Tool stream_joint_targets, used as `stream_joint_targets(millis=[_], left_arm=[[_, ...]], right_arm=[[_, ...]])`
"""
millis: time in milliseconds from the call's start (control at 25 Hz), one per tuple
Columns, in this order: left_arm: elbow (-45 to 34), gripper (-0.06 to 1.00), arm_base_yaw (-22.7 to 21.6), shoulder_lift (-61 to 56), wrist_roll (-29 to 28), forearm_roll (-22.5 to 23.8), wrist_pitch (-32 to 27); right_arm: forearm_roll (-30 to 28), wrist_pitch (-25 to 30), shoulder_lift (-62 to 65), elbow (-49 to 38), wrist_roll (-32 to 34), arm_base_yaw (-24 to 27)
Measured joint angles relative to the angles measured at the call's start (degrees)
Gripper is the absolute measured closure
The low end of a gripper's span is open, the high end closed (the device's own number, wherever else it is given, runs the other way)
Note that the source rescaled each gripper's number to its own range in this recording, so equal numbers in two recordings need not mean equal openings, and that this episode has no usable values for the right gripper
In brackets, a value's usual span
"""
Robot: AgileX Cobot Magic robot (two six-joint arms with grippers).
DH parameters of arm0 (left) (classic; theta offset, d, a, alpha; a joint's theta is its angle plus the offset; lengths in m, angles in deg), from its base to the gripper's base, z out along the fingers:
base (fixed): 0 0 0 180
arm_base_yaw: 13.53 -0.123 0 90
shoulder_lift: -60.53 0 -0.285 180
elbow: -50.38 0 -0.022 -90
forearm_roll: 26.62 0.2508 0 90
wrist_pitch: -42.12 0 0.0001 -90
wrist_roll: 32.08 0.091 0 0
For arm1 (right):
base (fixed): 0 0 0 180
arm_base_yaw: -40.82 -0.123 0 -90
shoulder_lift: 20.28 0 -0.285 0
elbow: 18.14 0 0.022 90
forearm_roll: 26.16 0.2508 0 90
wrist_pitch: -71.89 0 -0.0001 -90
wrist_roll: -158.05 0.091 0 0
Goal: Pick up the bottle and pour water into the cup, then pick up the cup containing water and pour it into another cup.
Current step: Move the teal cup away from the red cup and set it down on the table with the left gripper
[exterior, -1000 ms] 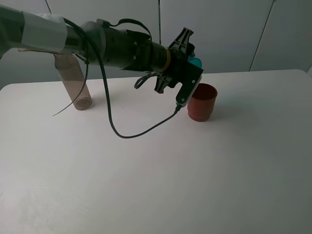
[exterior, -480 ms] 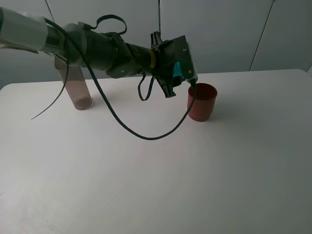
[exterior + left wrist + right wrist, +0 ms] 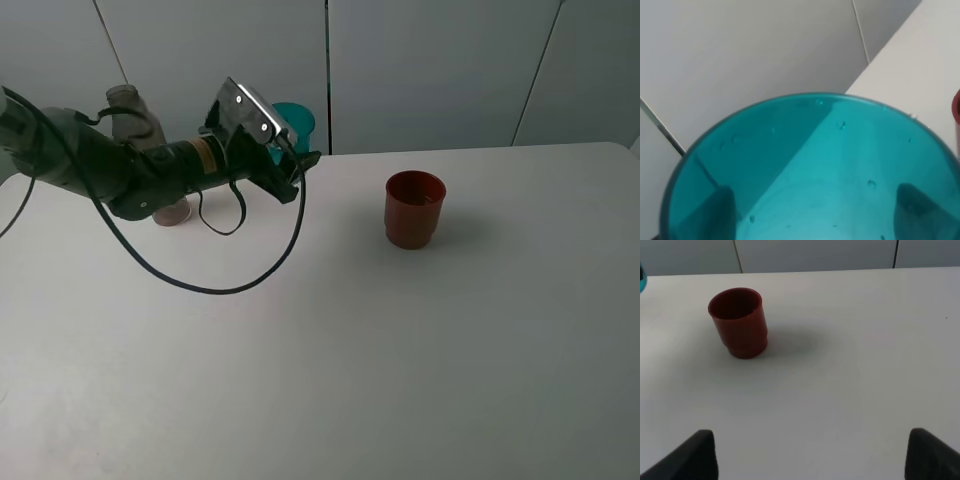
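My left gripper (image 3: 288, 145) is shut on the translucent teal cup (image 3: 295, 122) and holds it about upright above the table's back left, well left of the red cup (image 3: 414, 208). In the left wrist view the teal cup (image 3: 805, 150) fills the picture, with a dark fingertip showing through it on each side. A few droplets cling inside it. The clear bottle (image 3: 131, 113) stands at the back left, partly behind my left arm. My right gripper (image 3: 810, 460) is open and empty above bare table, apart from the red cup (image 3: 738, 321).
A black cable (image 3: 215, 285) hangs from the left arm and loops over the white table (image 3: 400, 360). Grey wall panels stand right behind the table's back edge.
My left gripper has swung left and back from over the red cup, carrying the teal cup, which has turned from tipped to about upright. The red cup and bottle have not moved.
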Motion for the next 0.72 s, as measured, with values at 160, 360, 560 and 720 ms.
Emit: stream_joint_targets(millis=[160,360,560,720], left_arm=[[-0.14,0.77,-1.96,4.06,-6.22,2.87,7.95],[-0.33,0.77,-2.60,9.35,-8.96,3.71,18.63],[-0.33,0.77,-3.19,12.13,-9.47,4.87,20.93],[-0.33,0.77,-4.62,13.97,-10.16,6.67,21.10]], right_arm=[[0.00,0.00,0.00,0.00,0.00,0.00],[0.00,0.00,0.00,0.00,0.00,0.00],[0.00,0.00,0.00,0.00,0.00,0.00],[0.00,0.00,0.00,0.00,0.00,0.00]])
